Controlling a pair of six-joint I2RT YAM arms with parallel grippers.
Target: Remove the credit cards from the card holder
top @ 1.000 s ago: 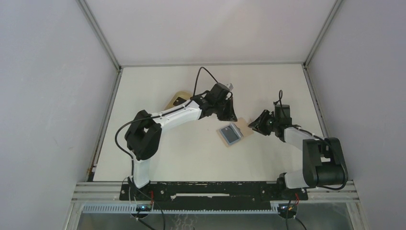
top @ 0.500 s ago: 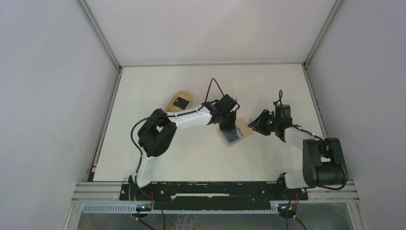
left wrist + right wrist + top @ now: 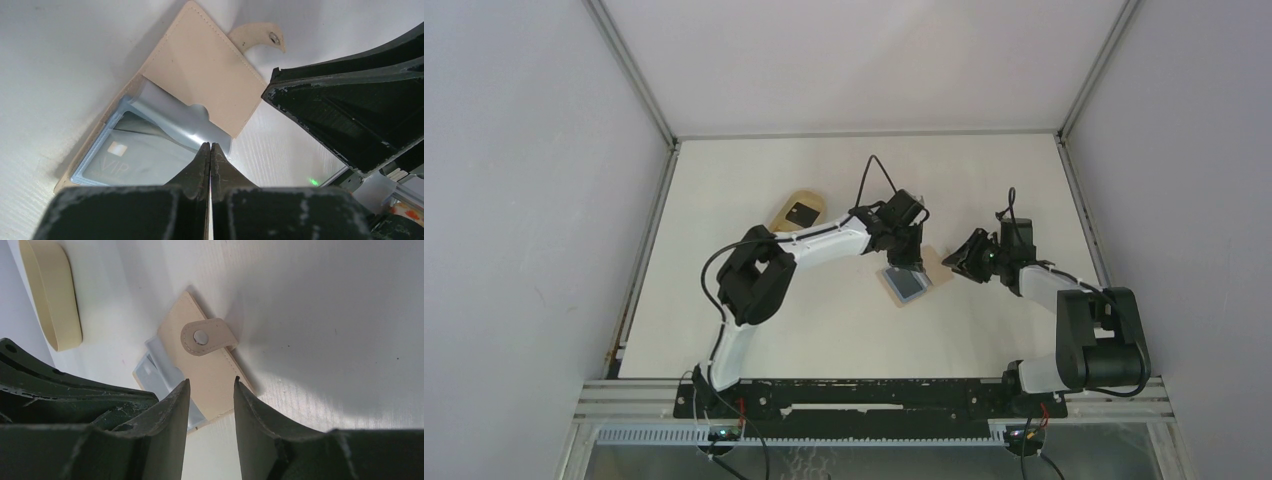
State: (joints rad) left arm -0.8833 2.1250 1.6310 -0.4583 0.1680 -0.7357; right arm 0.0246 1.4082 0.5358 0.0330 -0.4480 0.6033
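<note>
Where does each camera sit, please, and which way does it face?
Top external: above, behind, looking down on the table; left arm and right arm show.
Left wrist: past the shut left gripper onto the card holder and credit cards.
Right wrist: through the open right gripper onto the snap tab.
Shared: both wrists show the holder.

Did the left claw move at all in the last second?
Yes. The left gripper shifted away from the oval tray, toward the arm bases, onto the card holder.

Right hand [image 3: 211,381] parted near tan card holder [image 3: 207,367].
</note>
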